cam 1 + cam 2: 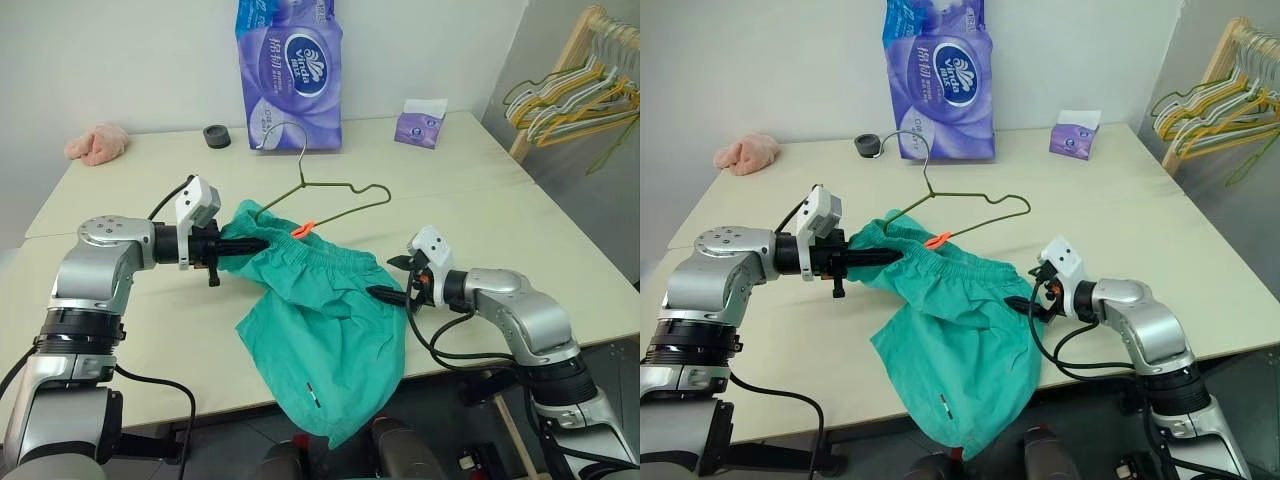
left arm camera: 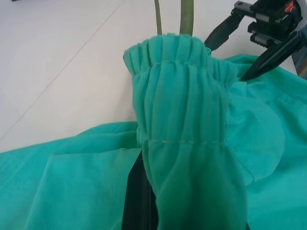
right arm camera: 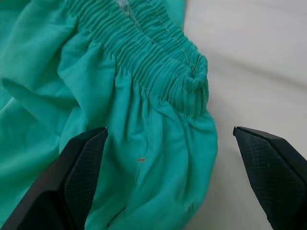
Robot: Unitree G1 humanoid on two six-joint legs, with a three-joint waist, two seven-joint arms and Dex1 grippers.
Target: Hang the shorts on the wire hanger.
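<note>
Plenty of open bench [image 1: 560, 260] on the robot's right side, only a tissue box between the right gripper [image 1: 396, 279] and the far edge there. Middle is crowded: the shorts [image 1: 320, 330] spill over the front edge, and the wire hanger [image 1: 330, 195] lies just behind them, hook toward the toilet paper pack [image 1: 290, 70]. That pack, a black roll [image 1: 216, 136] and a tissue box [image 1: 421, 128] line the back. The left gripper [image 1: 262, 243] blocks the shorts' left end. Pink cloth [image 1: 97, 143] sits in the far left corner.

- The pale table [image 1: 520, 215] carries the shorts [image 1: 320, 330] and wire hanger [image 1: 345, 190].
- Behind: pink cloth [image 1: 97, 143], black ring [image 1: 216, 136], purple tissue pack [image 1: 290, 70], tissue box [image 1: 421, 124].
</note>
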